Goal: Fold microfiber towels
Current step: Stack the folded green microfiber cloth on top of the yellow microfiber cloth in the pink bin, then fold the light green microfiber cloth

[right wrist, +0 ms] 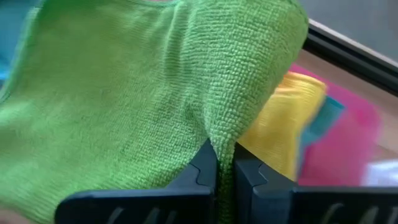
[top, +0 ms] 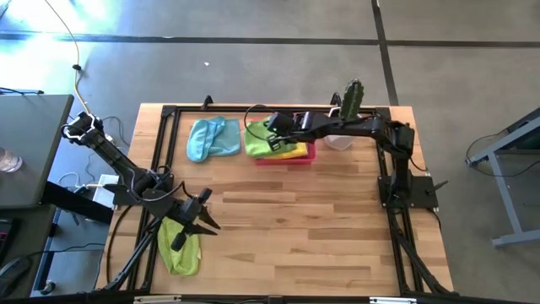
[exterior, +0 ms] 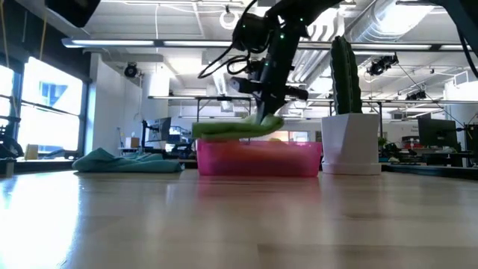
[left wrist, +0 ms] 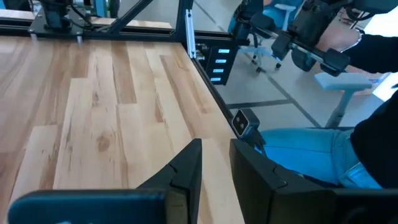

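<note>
My right gripper (top: pixel 275 127) is at the far middle of the table, shut on a lime green towel (top: pixel 263 139). That towel lies over a yellow towel (right wrist: pixel 287 118) in the pink tray (exterior: pixel 258 160). A light blue towel (top: pixel 213 138) lies crumpled on the table left of the tray. A second lime green towel (top: pixel 180 247) lies bunched at the near left corner. My left gripper (top: pixel 205 213) hovers just beside it, a little open, with nothing between its fingers (left wrist: pixel 186 168). My right gripper pinches a raised fold of the lime green towel (right wrist: pixel 219 134) between its two fingers. The fingers come from above, slanting down from the table's right side. The rest of the towel (exterior: pixel 237 128) lies spread along the top of the tray, its left end overhanging the rim.
A cactus in a white pot (top: pixel 351 100) stands right of the tray. A black frame (top: pixel 169 114) rims the table. A person in blue jeans (left wrist: pixel 314 152) sits beyond the table's edge. Bare wood fills the middle and near right.
</note>
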You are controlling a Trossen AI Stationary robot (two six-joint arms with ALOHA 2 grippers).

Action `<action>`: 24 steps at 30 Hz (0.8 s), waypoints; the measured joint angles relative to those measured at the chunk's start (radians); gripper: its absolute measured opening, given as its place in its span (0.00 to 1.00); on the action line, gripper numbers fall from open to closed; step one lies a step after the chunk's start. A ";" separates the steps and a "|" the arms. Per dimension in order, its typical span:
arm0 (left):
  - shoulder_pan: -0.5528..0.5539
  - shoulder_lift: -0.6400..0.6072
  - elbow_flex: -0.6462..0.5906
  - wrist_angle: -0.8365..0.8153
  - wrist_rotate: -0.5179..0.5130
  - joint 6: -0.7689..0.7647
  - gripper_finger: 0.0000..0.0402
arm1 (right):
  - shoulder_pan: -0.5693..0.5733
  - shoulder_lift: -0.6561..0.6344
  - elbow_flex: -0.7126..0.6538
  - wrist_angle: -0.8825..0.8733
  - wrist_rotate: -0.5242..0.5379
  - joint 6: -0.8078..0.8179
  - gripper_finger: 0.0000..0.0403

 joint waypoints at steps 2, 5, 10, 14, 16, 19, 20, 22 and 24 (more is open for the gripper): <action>0.000 0.000 0.000 0.000 -0.002 -0.001 0.18 | 0.000 0.000 0.009 -0.041 0.010 0.021 0.00; 0.000 0.000 0.000 -0.002 -0.002 -0.008 0.18 | 0.000 0.000 0.011 -0.085 0.022 0.051 0.00; 0.000 0.000 0.000 -0.003 -0.006 -0.011 0.18 | 0.003 0.000 -0.003 -0.108 0.029 0.025 0.05; 0.000 0.000 0.000 -0.004 -0.006 -0.011 0.18 | 0.003 0.000 -0.005 -0.121 0.031 0.031 0.22; 0.000 0.000 0.000 -0.022 -0.011 -0.011 0.18 | 0.003 0.000 -0.003 -0.128 0.026 0.031 0.32; 0.001 0.000 0.000 -0.072 -0.045 -0.050 0.18 | 0.003 -0.004 0.019 -0.144 0.005 0.010 0.44; 0.002 0.000 0.000 -0.095 -0.065 -0.072 0.18 | 0.003 -0.004 0.029 -0.159 -0.002 0.000 0.47; 0.003 0.000 0.000 -0.145 -0.116 -0.126 0.18 | 0.003 -0.004 0.056 -0.207 -0.016 -0.017 0.51; 0.004 0.000 0.001 -0.203 -0.148 -0.201 0.18 | 0.008 -0.004 0.085 -0.245 -0.029 -0.016 0.52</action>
